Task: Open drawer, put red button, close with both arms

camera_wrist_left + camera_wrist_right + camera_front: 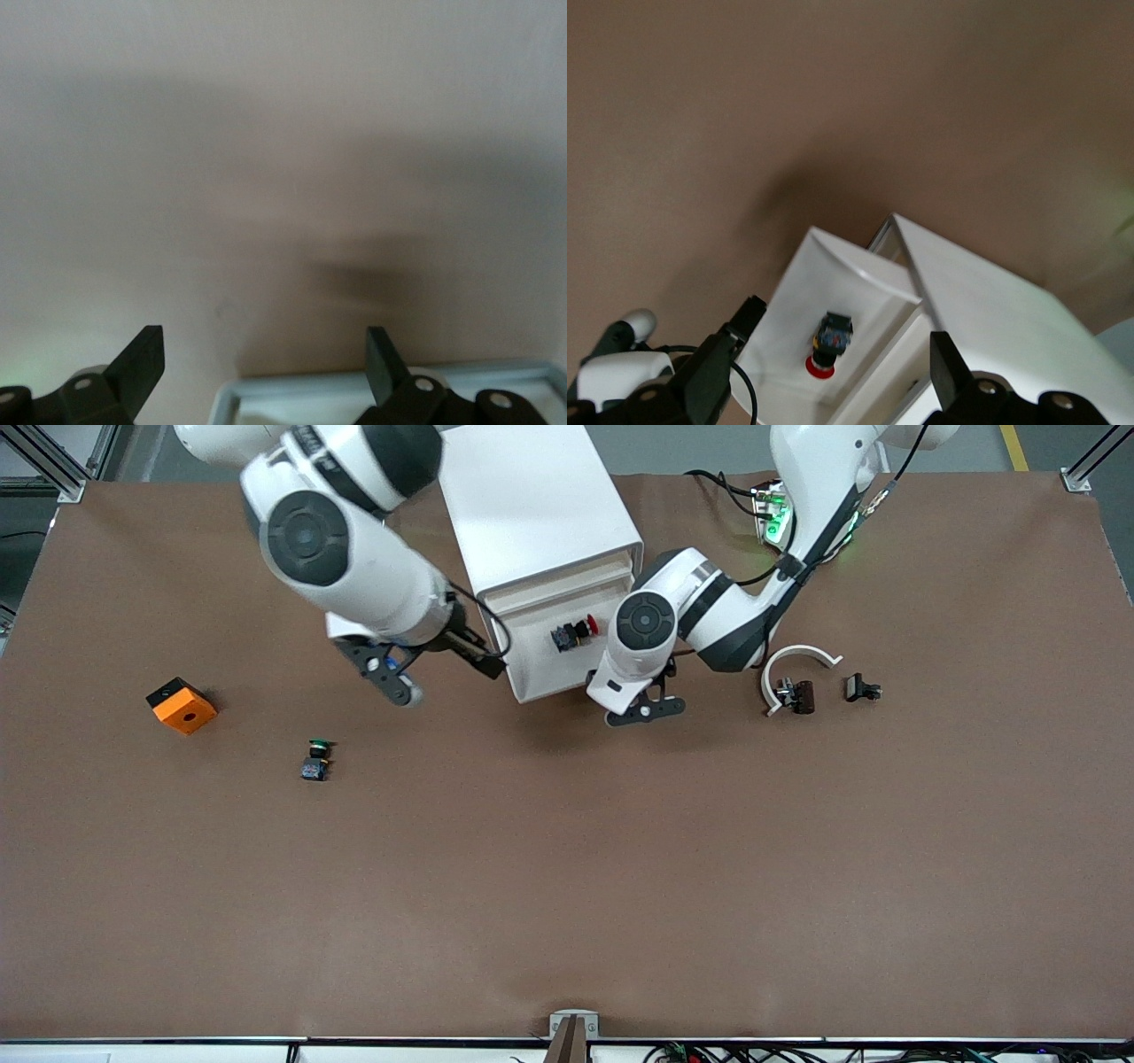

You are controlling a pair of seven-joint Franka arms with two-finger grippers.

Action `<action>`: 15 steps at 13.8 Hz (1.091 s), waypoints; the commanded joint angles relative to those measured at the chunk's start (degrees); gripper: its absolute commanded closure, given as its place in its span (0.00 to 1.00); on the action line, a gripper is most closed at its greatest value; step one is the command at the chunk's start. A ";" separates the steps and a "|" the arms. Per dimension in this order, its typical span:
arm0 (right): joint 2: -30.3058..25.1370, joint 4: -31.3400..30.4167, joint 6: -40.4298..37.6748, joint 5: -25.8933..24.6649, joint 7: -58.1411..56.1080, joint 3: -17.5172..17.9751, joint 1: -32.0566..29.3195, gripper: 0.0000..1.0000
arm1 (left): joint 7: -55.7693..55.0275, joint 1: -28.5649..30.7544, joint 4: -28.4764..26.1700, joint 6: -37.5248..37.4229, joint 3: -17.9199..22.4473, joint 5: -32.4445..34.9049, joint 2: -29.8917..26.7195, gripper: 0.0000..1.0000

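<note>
The white cabinet (540,505) stands at the table's back middle with its drawer (540,677) pulled open toward the front camera. The red button (574,634) lies on its side in the drawer; it also shows in the right wrist view (830,341). My right gripper (434,671) is open and empty, beside the drawer toward the right arm's end, looking at the drawer (833,266) between its fingers (731,350). My left gripper (647,710) is open and empty at the drawer's front corner toward the left arm's end; the drawer's rim (354,382) shows between its fingers (142,363).
An orange cube (182,705) and a green-capped button (315,760) lie toward the right arm's end. A white curved part (797,660) with a dark piece (800,695) and a small black clip (861,688) lie toward the left arm's end.
</note>
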 commanded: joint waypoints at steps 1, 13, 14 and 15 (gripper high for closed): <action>-7.57 -8.30 -0.17 -1.60 -15.36 0.89 -6.23 0.00 | -0.90 0.51 -2.57 -2.86 -3.59 -3.94 -1.71 0.00; -14.44 -14.65 0.71 -14.17 -62.69 0.89 -27.17 0.00 | -7.41 1.37 1.46 -7.96 -8.53 -5.28 0.40 0.00; -14.53 -14.39 0.71 -15.13 -63.58 0.89 -27.96 0.00 | -7.23 3.30 3.22 -9.54 -7.74 -5.10 0.49 0.00; -14.79 -14.22 0.88 -16.27 -64.46 0.89 -28.14 0.00 | -6.79 5.76 5.15 -10.69 -7.30 -4.84 0.58 0.00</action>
